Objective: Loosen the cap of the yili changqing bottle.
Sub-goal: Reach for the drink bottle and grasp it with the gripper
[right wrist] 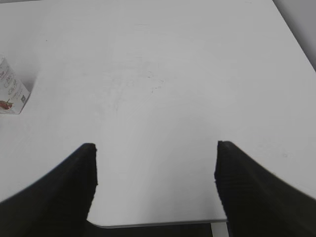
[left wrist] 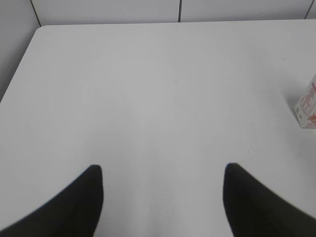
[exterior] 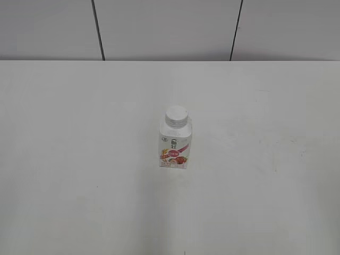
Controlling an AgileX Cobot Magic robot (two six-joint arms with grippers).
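The yili changqing bottle (exterior: 175, 146) stands upright in the middle of the white table, its pink-red fruit label facing the exterior camera. Its white ribbed cap (exterior: 176, 115) sits on the neck. Neither gripper shows in the exterior view. My left gripper (left wrist: 163, 170) is open and empty over bare table; the bottle's lower part shows at the right edge of the left wrist view (left wrist: 308, 103). My right gripper (right wrist: 155, 148) is open and empty above the table's front edge; the bottle's base shows at the left edge of the right wrist view (right wrist: 11, 94).
The white table (exterior: 79, 159) ends at a grey panelled wall (exterior: 164, 26) behind. Its rounded far left corner (left wrist: 42, 28) shows in the left wrist view. Its front edge (right wrist: 158, 222) lies just under my right gripper.
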